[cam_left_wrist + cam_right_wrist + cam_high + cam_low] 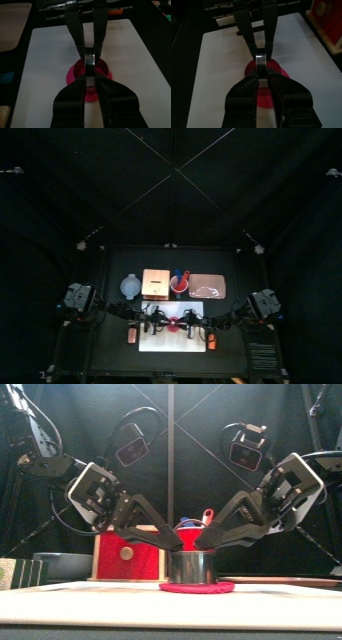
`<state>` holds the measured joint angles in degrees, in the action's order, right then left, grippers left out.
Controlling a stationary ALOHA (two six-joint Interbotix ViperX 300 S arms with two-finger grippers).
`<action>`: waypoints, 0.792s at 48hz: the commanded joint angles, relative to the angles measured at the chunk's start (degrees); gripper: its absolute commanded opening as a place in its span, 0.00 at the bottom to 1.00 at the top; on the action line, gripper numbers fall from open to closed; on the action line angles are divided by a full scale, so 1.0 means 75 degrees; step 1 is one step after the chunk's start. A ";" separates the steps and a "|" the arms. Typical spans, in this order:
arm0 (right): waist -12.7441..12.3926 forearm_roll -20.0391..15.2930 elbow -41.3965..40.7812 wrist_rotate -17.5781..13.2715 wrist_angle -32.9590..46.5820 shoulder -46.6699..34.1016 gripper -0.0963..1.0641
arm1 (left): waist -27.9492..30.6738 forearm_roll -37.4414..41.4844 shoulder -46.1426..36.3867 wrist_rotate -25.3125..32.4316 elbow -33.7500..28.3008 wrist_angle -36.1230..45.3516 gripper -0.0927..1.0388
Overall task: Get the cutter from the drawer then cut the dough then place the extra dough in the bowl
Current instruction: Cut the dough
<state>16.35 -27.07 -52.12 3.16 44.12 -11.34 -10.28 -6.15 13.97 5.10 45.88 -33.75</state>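
At the middle of the front view, the metal cutter (191, 568) stands upright on the red dough (197, 587), which lies flat on the white cutting board (174, 344). The dough shows past the cutter on both sides, so the cutter sits about at its centre. The left gripper (177, 541) comes down from the left of the frame and the right gripper (209, 539) from the right, and their tips meet at the top of the cutter. In both wrist views the jaws of each gripper are drawn close, with the cutter's metal handle between. They appear to pinch the cutter's top from opposite sides, though the exact contact is hidden.

I judge the step in hand to be the cut itself. To do it well, both arms should push straight down with equal force, so that the cutter does not tilt and its edge goes through all around. The lift afterwards should be vertical and slow, because soft dough can stick inside and rise with the cutter. The blue-grey bowl (128, 285), left of the wooden box (158, 280) in the top view, is where the outer ring should go.
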 commanded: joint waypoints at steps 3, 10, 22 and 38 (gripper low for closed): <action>-0.0023 -0.0023 0.0094 -0.0023 -0.0258 0.0129 0.47 | -0.0012 0.0152 -0.0152 0.0012 -0.0211 0.0422 0.55; -0.0023 -0.0047 0.0117 -0.0035 -0.0715 0.0117 0.45 | -0.0082 0.0246 -0.0164 0.0012 -0.0234 0.0621 0.55; -0.0070 -0.0070 0.0117 -0.0070 -0.1934 0.0141 0.45 | -0.0176 0.0375 -0.0152 0.0012 -0.0270 0.0820 0.55; -0.0070 -0.0246 0.0223 -0.0164 -0.3480 0.0164 0.45 | -0.0258 0.0598 -0.0105 0.0012 -0.0328 0.1090 0.55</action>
<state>15.56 -27.69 -50.01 3.25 22.68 -9.40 -10.63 -2.55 13.36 5.10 44.12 -26.54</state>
